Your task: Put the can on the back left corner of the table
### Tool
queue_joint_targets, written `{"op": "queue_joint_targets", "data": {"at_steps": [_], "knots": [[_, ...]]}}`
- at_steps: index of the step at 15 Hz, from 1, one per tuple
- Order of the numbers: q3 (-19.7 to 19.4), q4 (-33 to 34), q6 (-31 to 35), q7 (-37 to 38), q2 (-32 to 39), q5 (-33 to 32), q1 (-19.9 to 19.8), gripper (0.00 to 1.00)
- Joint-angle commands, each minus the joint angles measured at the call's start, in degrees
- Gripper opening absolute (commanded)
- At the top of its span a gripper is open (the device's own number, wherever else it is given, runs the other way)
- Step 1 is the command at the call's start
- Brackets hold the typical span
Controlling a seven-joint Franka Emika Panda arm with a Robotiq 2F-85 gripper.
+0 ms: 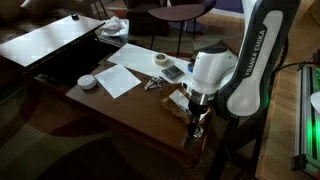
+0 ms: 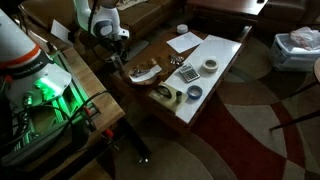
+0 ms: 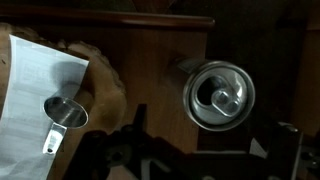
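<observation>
In the wrist view the can stands upright on the dark brown table, close to the table's corner; I see its pale metallic top with the pull tab. My gripper is open, its dark fingers spread wide below the can in the picture and not touching it. In both exterior views the gripper points straight down over a corner of the table. The can itself is too dark and small to make out there.
A paper sheet lies mid-table, and a small metal scoop on another sheet. A white tub, a tape roll and small clutter share the table. A white-topped surface stands beyond.
</observation>
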Motion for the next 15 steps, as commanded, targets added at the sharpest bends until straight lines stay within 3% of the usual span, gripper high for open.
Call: {"op": "queue_joint_targets", "data": {"at_steps": [1,6,9,15], "knots": [[1.6,0.5,-1.1,0.0,-0.1,-1.5,-2.7,1.0],[3.9,1.4,-1.0,-0.5,0.3,-2.1,-5.7,1.0],[4.5,0.2,2.9,0.4,-0.4,-1.7,-6.9,1.0],[3.1,-7.5,28.8,8.1,-2.0,0.0,-7.7,1.0]]}}
